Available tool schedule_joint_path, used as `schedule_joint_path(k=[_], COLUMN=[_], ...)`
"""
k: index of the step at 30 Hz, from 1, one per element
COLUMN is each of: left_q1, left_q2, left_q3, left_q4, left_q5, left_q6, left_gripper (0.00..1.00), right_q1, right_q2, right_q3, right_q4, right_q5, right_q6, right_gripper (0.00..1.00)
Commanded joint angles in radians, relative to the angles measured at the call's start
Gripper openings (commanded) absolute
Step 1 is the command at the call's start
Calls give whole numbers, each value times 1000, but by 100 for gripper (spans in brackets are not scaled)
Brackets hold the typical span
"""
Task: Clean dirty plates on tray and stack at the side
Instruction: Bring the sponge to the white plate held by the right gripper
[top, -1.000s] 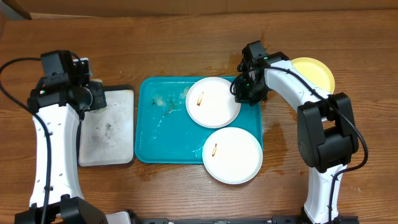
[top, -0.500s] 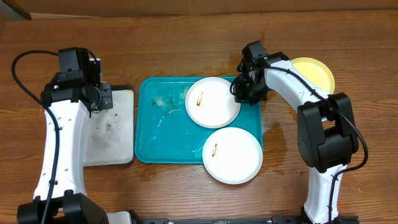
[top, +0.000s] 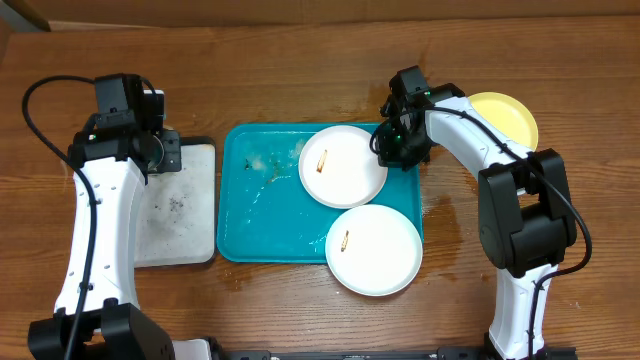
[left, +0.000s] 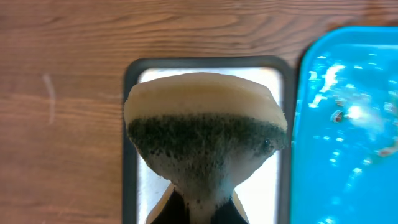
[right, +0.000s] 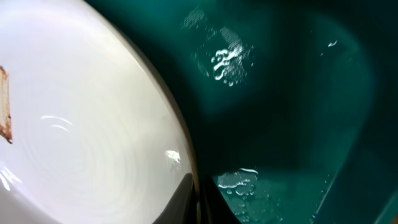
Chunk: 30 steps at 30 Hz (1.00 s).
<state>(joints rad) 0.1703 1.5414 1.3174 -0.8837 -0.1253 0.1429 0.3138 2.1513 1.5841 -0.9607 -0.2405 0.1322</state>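
Observation:
On the teal tray (top: 265, 215) lies a white plate (top: 342, 165) with a brown smear. My right gripper (top: 388, 148) is shut on its right rim, one finger above and one below, seen close in the right wrist view at the gripper (right: 199, 196) and plate (right: 81, 124). A second smeared white plate (top: 374, 249) overhangs the tray's front right corner. The pale yellow plate (top: 510, 115) sits on the table at the far right. My left gripper (left: 200, 202) is shut on a sponge (left: 205, 134) with a dark scrub face, above the small tray.
The black-rimmed white tray (top: 175, 215) lies left of the teal tray, with dark specks on it. Water drops and crumbs mark the teal tray's floor (left: 348, 112). A wet patch shows on the wood (top: 445, 215) right of the tray.
My left arm has swung a little to the right with the sponge, over the small tray's far end. The right arm and the plates have stayed put.

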Motion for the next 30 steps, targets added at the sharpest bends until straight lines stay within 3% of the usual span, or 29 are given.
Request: schedule_joint_path(k=[1,9,12,17,23,30], left_q1=[-2,-2,-14,-108,-291,-464], left_q2=[10,10,10,10,58,229], left_q3=[6,6,6,6,6,6], left_q4=[16,47,87,186,246,266], left_q5=[128,158,319,528,531,481], left_q6=[64,63,54,-67,-137,-150], left_gripper=[4,4,4,4,4,4], right_q1=[1,9,23,53,72,73], right_q2=[-15,-14,-14,-14,-14,-14], right_q3=[25,25,25,25,25,25], right_q4=[-10,-2,10,31,40,39], right_q5=[-8,-9,-17,-34,-34,-34], right_q6=[-86,-84,-85,-76,-76,-76], right_gripper=[4,4,4,4,4,4])
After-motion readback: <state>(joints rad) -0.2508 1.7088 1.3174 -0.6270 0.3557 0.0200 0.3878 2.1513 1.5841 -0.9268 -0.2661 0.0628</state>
